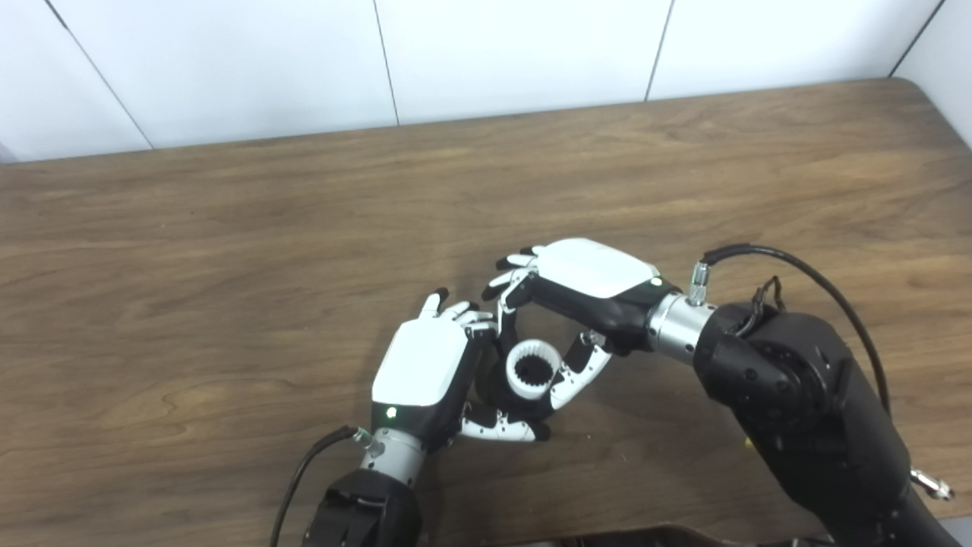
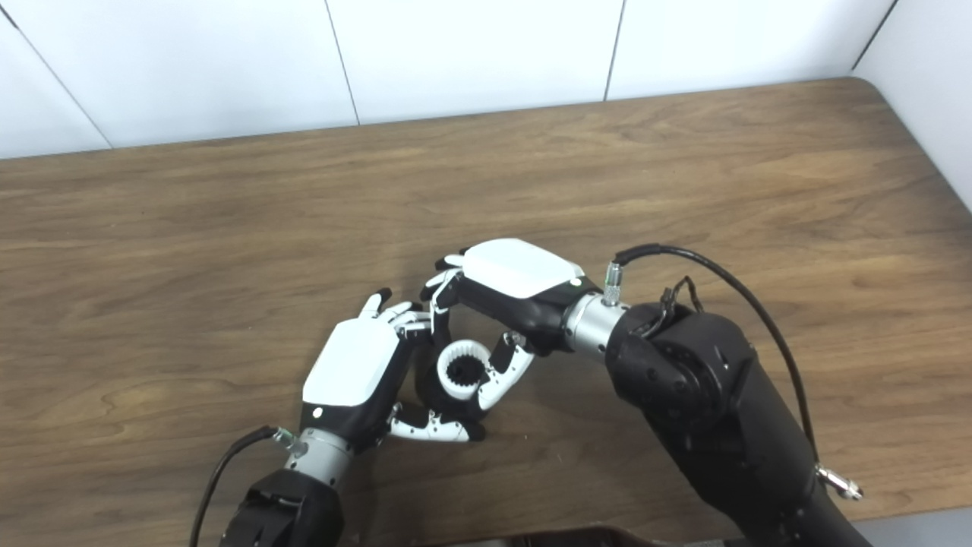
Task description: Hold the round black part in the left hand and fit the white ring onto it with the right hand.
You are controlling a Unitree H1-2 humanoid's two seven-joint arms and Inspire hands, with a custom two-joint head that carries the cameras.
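Left hand [image 1: 420, 363]: white-backed, black-palmed, back plate facing the cameras. Fingers and thumb curled around the round black plastic part [image 1: 497, 389], which sits in the palm side of the hand, to its right. The thumb passes under the part, its tip pointing toward the right hand. Clamped on the part.

Round black plastic part: mostly hidden by the two hands and the ring; only dark edges show around and below the ring.

White toothed plastic ring [image 1: 531, 369]: a short collar with teeth on its inner wall and a dark centre. It sits on top of the black part, between the two hands, opening turned up toward the cameras. Whether it is fully seated cannot be told.

Right hand [image 1: 588, 285]: same build, reaching in from the ring's right. Thumb [image 1: 579, 372] rests against the ring's right side; fingers arch over to its upper left, near the left hand's fingertips. Closed about the ring.

Brown wood-grain table [image 1: 228, 251]: beneath both hands; the left hand hangs low over it, just above or touching, not discernible.
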